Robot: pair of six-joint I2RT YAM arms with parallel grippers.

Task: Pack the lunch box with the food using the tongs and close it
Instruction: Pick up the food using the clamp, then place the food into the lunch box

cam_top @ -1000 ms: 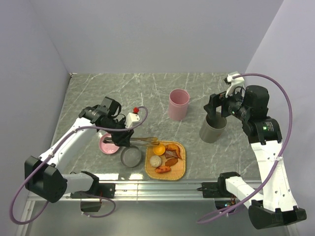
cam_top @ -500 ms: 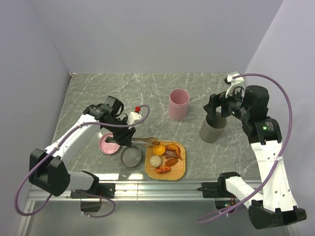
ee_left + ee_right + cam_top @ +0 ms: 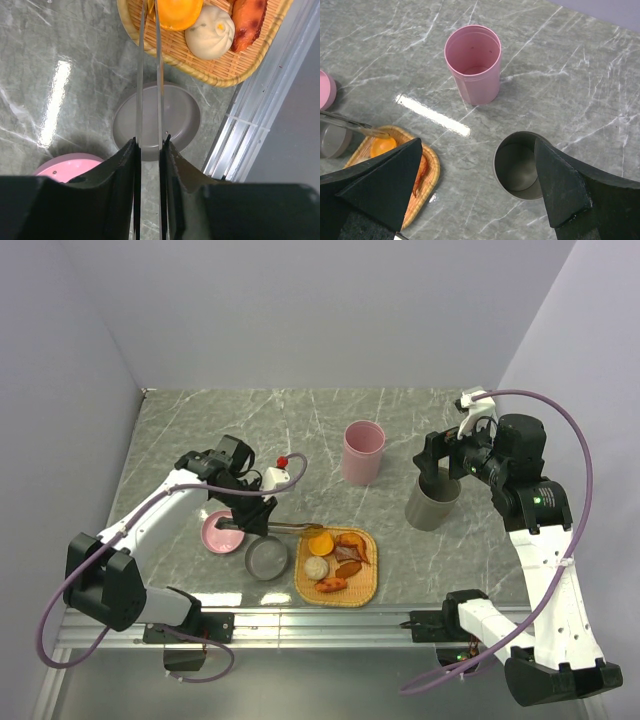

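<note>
My left gripper [image 3: 250, 521] [image 3: 150, 143] is shut on the slim silver tongs [image 3: 291, 527] [image 3: 140, 75], one arm against each finger. The tongs reach over the grey dish [image 3: 266, 560] [image 3: 182, 117] to the orange ball [image 3: 322, 543] [image 3: 180, 12] in the woven tray [image 3: 303, 585] [image 3: 210, 70]; their tips lie at the ball's near edge. A pale bun [image 3: 317, 567] [image 3: 210, 30] and brown-orange bits [image 3: 350, 550] [image 3: 247, 20] lie beside it. My right gripper [image 3: 441, 462] [image 3: 479, 145] hangs open over the tall grey cup [image 3: 432, 505] [image 3: 517, 170].
The tall pink cup [image 3: 362, 452] [image 3: 472, 65] stands upright at the table's middle back. A shallow pink dish [image 3: 214, 532] [image 3: 65, 165] lies left of the grey dish. The metal rail of the table's near edge [image 3: 260, 120] runs just past the tray.
The left gripper has shifted slightly toward the tray and squeezed the tongs' arms closer together at the orange ball. The right arm has not moved.
</note>
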